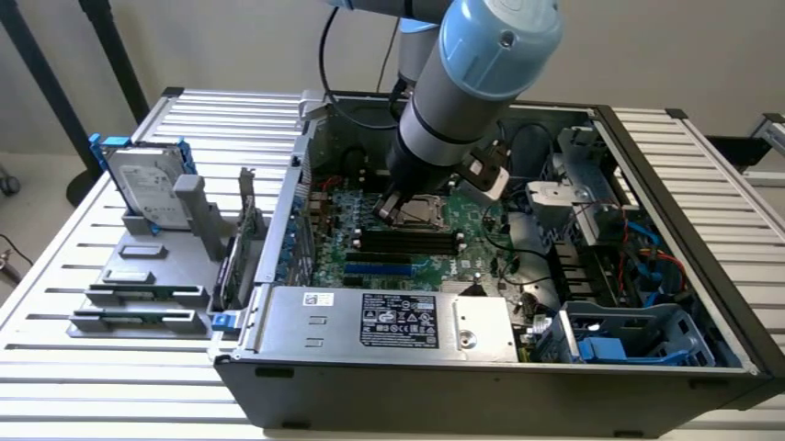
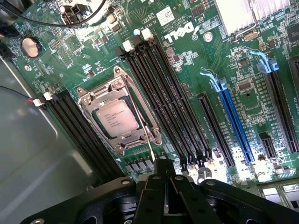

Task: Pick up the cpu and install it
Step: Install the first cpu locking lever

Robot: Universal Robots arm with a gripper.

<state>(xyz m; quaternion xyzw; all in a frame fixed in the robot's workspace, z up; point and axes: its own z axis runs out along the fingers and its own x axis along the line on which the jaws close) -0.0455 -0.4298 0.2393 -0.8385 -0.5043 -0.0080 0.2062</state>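
Cpu [image 2: 116,117], the small flat square chip with silvery metal top, already lies in its metal socket frame [image 2: 119,112] on the green motherboard [image 2: 187,51]. Your pincer [image 2: 164,186] is pressed together, empty, just above. I judge it light, stiff, fragile underneath; take it by the edges.

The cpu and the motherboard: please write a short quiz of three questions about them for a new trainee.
1. True or false: the cpu lies inside the metal socket frame on the motherboard.
2. Which colour has the long expansion slot? A) red B) blue C) yellow
3. Fill in: the gripper is ____ and holds nothing.

Key: 1 true; 2 B; 3 shut
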